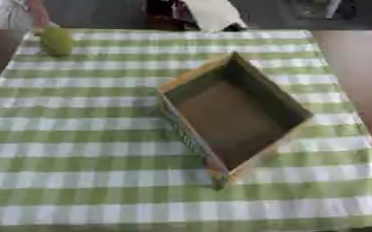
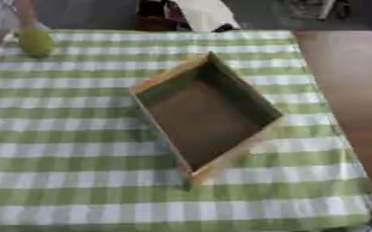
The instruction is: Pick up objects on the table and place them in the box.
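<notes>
A brown cardboard box stands open and turned at an angle in the middle of the table, and nothing shows inside it. A yellow-green rounded fruit sits at the far left corner of the table. A person's arm reaches down to the fruit from the far edge and touches its top. Neither of my hands shows in either view.
A green and white checked cloth covers the table. Bare brown tabletop shows along the right side. Dark floor and parts of a white and a red object lie beyond the far edge.
</notes>
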Motion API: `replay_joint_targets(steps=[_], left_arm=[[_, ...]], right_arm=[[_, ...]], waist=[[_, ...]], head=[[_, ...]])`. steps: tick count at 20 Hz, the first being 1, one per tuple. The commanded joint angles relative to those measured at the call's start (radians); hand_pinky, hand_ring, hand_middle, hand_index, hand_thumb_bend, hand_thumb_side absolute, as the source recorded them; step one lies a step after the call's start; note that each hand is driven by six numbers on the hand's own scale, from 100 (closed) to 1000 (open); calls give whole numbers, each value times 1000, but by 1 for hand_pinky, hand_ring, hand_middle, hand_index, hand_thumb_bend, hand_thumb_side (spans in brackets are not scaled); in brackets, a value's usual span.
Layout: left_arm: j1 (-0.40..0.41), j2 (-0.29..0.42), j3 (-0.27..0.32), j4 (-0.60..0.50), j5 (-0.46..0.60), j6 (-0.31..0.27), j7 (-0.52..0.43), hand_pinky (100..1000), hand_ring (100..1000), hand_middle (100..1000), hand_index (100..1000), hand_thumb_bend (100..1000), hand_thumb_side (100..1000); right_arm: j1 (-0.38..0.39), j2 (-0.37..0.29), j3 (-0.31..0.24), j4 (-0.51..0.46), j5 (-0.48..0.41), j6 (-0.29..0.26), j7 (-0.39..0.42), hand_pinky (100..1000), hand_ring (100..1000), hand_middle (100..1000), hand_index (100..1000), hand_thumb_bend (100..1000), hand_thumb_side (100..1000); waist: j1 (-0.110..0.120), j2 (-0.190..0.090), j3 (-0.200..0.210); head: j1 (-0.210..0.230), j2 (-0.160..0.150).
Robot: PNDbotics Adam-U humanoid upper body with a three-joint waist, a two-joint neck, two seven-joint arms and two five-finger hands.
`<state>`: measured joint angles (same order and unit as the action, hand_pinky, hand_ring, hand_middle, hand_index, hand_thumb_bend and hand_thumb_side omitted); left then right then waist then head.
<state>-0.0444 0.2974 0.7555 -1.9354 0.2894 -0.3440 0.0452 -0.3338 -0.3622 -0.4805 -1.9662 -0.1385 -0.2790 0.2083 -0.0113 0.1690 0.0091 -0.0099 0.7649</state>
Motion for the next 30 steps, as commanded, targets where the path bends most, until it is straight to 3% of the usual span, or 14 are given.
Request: replay_joint_targets(steps=[1,9,13,16,20,25,30], left_arm=[[-3,20,5,-18,-4,0,0,927,972,774,858,100,611],[-14,69,5,10,-10,-23,8,920,966,775,860,100,602],[-55,162,-1,65,-33,-68,36,905,951,774,860,100,589],[-95,239,-7,130,-60,-104,60,895,938,767,853,100,508],[-142,353,-23,241,-93,-138,65,889,934,766,851,100,464],[-198,489,-54,388,-94,-186,58,885,931,766,847,100,410],[-230,575,-75,519,-99,-256,67,882,931,766,839,100,375]], right_arm=[[-8,-21,-5,-19,1,-1,2,817,772,576,725,100,387],[-9,-23,-3,-21,-1,-1,4,817,772,576,725,100,388],[-12,-26,-1,-21,-2,-2,7,817,772,576,725,100,391],[-17,-29,1,-19,-4,-4,10,817,772,575,725,100,391],[-25,-33,3,-14,-9,-12,15,816,772,577,725,100,383],[-35,-44,3,1,-19,-35,8,815,773,579,726,100,364],[-42,-64,-11,17,-19,-61,-10,813,770,577,724,100,348]], waist=[[1,-10,0],[6,-10,-4],[11,-6,-10],[14,0,-14],[13,10,-22],[6,28,-29],[4,57,-30]], head=[[3,5],[1,5],[3,5],[13,5],[32,5],[57,5],[64,5]])
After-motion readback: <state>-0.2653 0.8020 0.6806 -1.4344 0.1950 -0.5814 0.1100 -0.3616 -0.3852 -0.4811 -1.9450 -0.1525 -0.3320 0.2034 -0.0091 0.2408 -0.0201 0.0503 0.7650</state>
